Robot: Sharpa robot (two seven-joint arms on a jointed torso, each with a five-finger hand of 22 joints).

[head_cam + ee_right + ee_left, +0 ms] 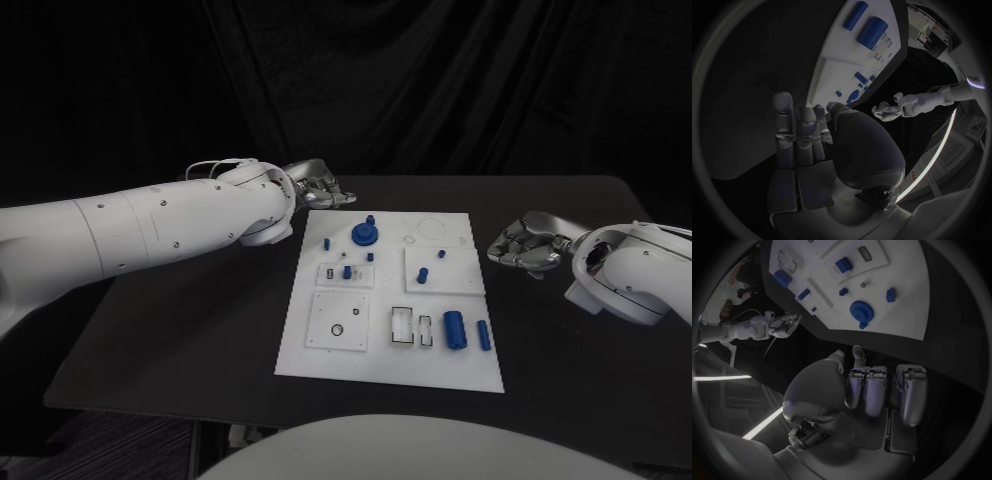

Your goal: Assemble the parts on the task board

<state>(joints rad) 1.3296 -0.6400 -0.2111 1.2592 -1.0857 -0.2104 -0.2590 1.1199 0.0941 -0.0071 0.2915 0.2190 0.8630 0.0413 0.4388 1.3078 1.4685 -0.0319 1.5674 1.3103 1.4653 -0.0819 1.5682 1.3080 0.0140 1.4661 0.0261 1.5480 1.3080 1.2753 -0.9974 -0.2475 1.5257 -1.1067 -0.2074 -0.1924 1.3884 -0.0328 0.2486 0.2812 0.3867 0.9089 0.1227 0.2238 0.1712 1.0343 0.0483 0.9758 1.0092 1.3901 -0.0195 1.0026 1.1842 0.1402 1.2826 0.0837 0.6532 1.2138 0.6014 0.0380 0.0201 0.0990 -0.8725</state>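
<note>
I saw the task board (387, 345) lying flat in the middle of the black counter (188, 330), and I placed everything else against it. My left hand (320, 184) hung over the counter just off the board's far left corner, not touching it. In the left wrist view its fingers (877, 390) ran out side by side, loosely curved and apart from the thumb, with nothing between them. My right hand (525, 244) sat off the board's right edge, about level with its middle, also clear of it. In the right wrist view that hand's fingers (795, 135) lay close together and fairly straight, the thumb set aside, empty.

On the board I counted several blue parts. A round blue disc with a knob (366, 234) stood near the far edge, left of centre, and a small blue peg (327, 242) stood just left of it. A blue cylinder (453, 330) lay near the board's near right corner, with a thinner blue rod (483, 336) right beside it on the outer side, both lengthwise. A short blue peg (441, 254) and another small blue piece (424, 275) stood on the raised square plate right of centre. More tiny blue pieces sat left of centre, too small for me to tell apart
</note>
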